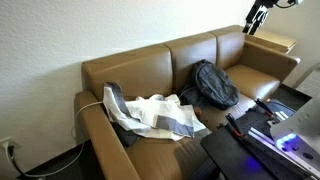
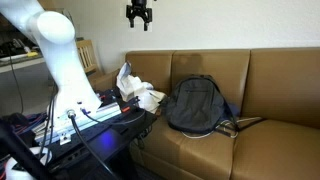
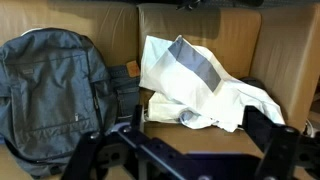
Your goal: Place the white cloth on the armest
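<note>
white cloth [image 1: 160, 115]: heaped on the end seat, one edge leaning on the armrest [image 1: 92, 120], not yet atop it.
gripper [image 2: 138, 14]: empty, jaws wide, hanging high over the sofa [image 2: 280, 90], likely for a clear view.

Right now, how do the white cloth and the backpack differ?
The white cloth is pale with grey panels, the backpack dark grey. The cloth lies crumpled and spread out; the backpack leans, bulky, against the sofa back. The cloth sits nearer the armrest than the backpack. Both rest on the sofa.
</note>
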Action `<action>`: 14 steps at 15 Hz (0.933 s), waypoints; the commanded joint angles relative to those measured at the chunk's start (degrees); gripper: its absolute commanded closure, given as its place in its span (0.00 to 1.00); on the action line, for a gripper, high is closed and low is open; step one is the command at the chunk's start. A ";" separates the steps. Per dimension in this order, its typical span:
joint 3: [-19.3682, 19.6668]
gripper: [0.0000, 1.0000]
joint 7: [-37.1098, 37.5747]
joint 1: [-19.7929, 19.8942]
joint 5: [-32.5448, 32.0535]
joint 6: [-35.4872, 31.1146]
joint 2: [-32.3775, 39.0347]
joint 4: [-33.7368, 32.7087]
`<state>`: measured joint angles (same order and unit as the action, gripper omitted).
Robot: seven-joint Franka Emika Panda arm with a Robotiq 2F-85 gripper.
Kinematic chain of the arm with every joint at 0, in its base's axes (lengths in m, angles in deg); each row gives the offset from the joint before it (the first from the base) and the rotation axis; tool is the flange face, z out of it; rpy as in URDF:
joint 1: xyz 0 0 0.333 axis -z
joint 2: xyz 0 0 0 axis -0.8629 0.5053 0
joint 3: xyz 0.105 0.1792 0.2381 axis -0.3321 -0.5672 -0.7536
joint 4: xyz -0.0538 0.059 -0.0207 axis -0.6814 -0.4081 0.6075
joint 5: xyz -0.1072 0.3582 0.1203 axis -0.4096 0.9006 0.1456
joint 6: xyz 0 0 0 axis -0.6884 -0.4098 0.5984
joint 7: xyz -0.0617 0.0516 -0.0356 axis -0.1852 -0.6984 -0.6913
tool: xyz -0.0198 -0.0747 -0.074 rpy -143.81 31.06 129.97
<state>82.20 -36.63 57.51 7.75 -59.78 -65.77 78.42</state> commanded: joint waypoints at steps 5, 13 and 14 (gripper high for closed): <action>-8.86 0.00 -1.27 -4.32 -0.07 -1.64 6.74 0.18; -19.62 0.00 -0.67 -9.20 -3.84 -2.62 16.57 -0.69; -19.83 0.00 -0.67 -9.15 -4.39 -2.62 17.56 -1.28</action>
<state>63.37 -37.23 47.37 3.22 -62.56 -48.18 77.23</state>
